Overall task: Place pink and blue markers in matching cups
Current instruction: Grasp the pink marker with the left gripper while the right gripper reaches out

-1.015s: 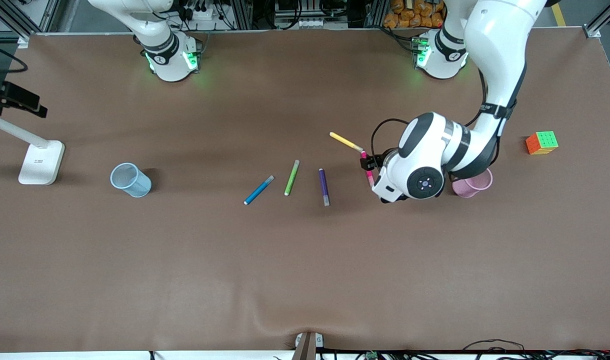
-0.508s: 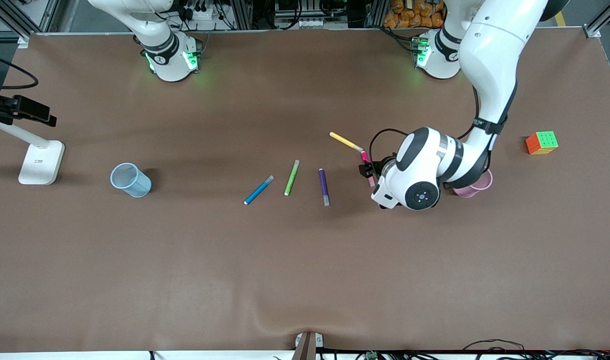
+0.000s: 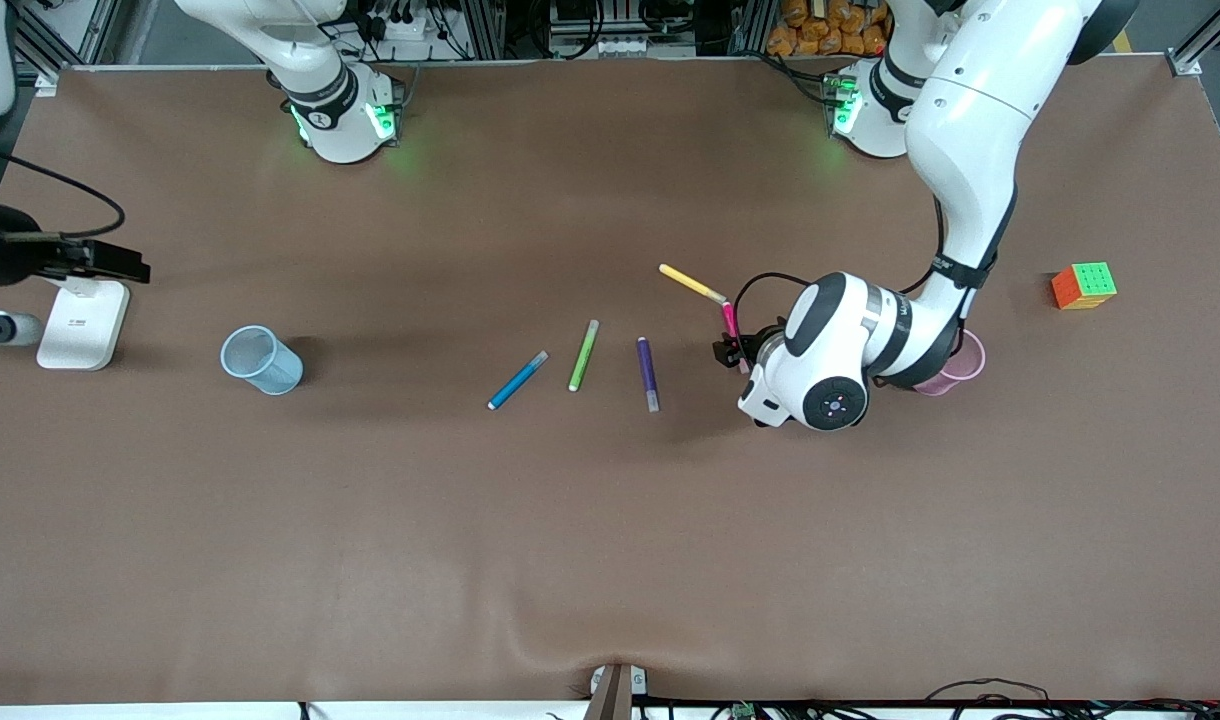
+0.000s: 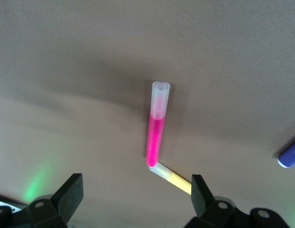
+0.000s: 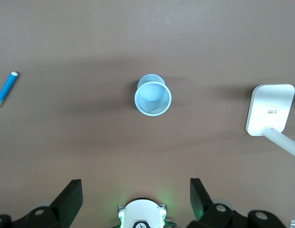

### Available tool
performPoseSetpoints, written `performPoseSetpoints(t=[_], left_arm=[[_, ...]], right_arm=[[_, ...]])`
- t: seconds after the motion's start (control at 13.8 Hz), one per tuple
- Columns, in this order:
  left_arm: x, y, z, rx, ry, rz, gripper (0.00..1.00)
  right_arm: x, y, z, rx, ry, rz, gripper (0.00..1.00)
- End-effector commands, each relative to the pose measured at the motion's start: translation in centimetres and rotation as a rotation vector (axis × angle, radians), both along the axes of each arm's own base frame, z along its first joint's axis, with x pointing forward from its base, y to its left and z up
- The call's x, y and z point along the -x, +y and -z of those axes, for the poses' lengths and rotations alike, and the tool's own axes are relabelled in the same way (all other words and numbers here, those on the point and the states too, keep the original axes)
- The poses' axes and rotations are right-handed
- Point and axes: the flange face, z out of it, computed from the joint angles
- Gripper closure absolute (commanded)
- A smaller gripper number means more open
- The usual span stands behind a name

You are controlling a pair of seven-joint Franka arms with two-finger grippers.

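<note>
While the left gripper (image 4: pixel 133 199) hangs low over the pink marker (image 4: pixel 156 137), its fingers (image 4: pixel 67 195) are spread wide, one on each side of the marker with clear gaps and no contact. That marker lies flat on the tabletop (image 3: pixel 610 540), well apart from the pink cup (image 3: pixel 955 365), which the left arm partly hides. Its long axis runs roughly from the robots' bases toward the front camera: the pink tip points toward the bases and the pale clear end points toward the camera. The pink tip touches the pale end of the yellow marker (image 3: pixel 692 284), which slants away toward the bases.

The blue marker (image 3: pixel 517 380) lies near the table's middle, nearer the right arm's end than the green marker (image 3: pixel 583 355) and purple marker (image 3: pixel 647 373). It lies diagonally, its white tip toward the camera. The blue cup (image 3: pixel 260 360) stands upright, well apart from it, near the white lamp base (image 3: pixel 82 325).

The right gripper (image 5: pixel 133 199) is raised high over the blue cup, fingers wide apart and holding nothing.
</note>
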Motion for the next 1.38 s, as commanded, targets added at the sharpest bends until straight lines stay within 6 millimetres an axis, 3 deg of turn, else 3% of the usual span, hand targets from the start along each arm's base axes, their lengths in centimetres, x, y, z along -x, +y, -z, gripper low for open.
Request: performPoseSetpoints(t=[0.0, 0.07, 0.22, 0.51, 0.87, 1.02, 1.09, 1.16, 1.23, 1.31], left_arm=[[0.0, 0.0, 0.8, 0.0, 0.004, -0.02, 0.0], [0.0, 0.1, 1.2, -0.001, 0.006, -0.022, 0.0], [-0.4, 0.2, 2.8, 0.006, -0.008, -0.041, 0.0], [-0.7, 0.1, 5.2, 0.012, -0.029, -0.072, 0.03], [-0.6, 0.2, 5.7, 0.014, -0.018, -0.082, 0.48], [-0.5, 0.3, 5.9, 0.012, -0.014, -0.083, 0.58], [-0.6, 0.4, 5.9, 0.012, -0.013, -0.087, 0.71], [-0.7, 0.4, 5.8, 0.018, -0.007, -0.108, 0.91], [-0.8, 0.5, 5.7, 0.026, 0.0, -0.13, 1.0], [-1.1, 0.8, 5.1, 0.028, -0.007, -0.144, 1.0]], right_arm=[[0.4, 0.6, -0.1, 0.029, 0.026, 0.006, 0.0], [0.6, 1.0, 0.2, 0.044, 0.041, 0.064, 0.0], [0.9, 4.2, 0.9, 0.095, 0.058, 0.194, 0.0], [1.9, 6.0, 2.3, 0.04, 0.08, 0.24, 0.0], [2.4, 9.1, 2.4, 0.084, 0.066, 0.362, 0.0], [2.5, 10.1, 3.2, 0.091, 0.07, 0.424, 0.0], [2.6, 10.5, 3.5, 0.076, 0.067, 0.438, 0.0], [2.8, 10.7, 4.0, 0.056, 0.064, 0.441, 0.0], [2.9, 11.2, 5.1, 0.036, 0.067, 0.446, 0.0], [2.8, 11.3, 5.9, 0.029, 0.051, 0.47, 0.0]])
